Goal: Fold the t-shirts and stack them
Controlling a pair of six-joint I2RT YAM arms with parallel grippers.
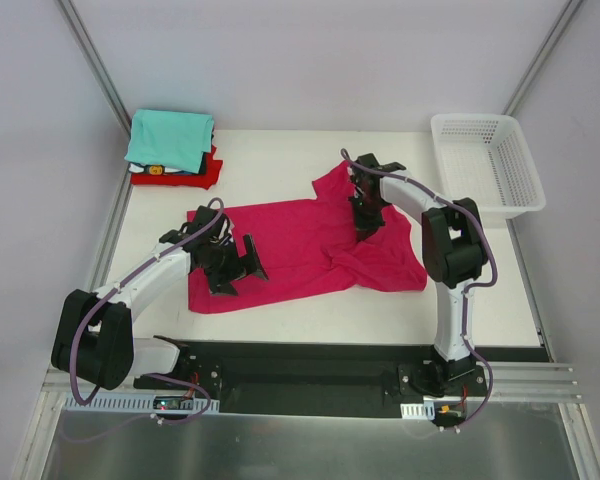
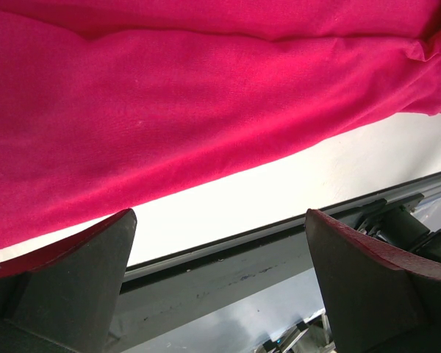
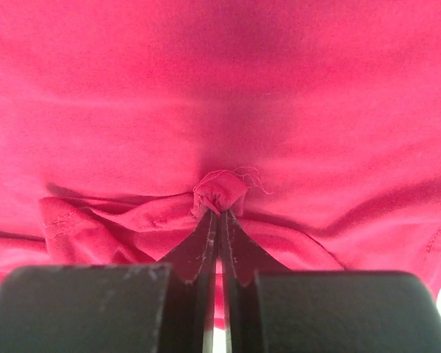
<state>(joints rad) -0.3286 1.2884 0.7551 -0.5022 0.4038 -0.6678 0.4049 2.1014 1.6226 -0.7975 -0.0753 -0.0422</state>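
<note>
The right gripper (image 3: 219,215) has its two jaws pressed together on a small bunch of the magenta-pink t-shirt (image 3: 220,95). The pinched cloth makes a little knot just above the fingertips, and a hemmed fold runs to the left of it. In the top view this gripper (image 1: 366,222) points down on the right part of the shirt, where the cloth is gathered in wrinkles.

The left gripper (image 2: 220,215) has its jaws wide apart with nothing between them. Its fingers (image 2: 73,279) are a little way above the shirt, close to its near edge. From above, this gripper (image 1: 238,264) is over the left part of the shirt.

The magenta-pink t-shirt (image 1: 300,245) lies spread in the middle of the table (image 1: 380,300), flat on the left and crumpled on the right. At the far left corner is a stack: a teal t-shirt (image 1: 170,138) on top, under it a dark and white t-shirt (image 1: 158,170) and a red t-shirt (image 1: 210,170). The dark one carries a small yellow mark, too small to read. A white mesh basket (image 1: 485,165) stands at the far right corner, well apart from the shirts.
</note>
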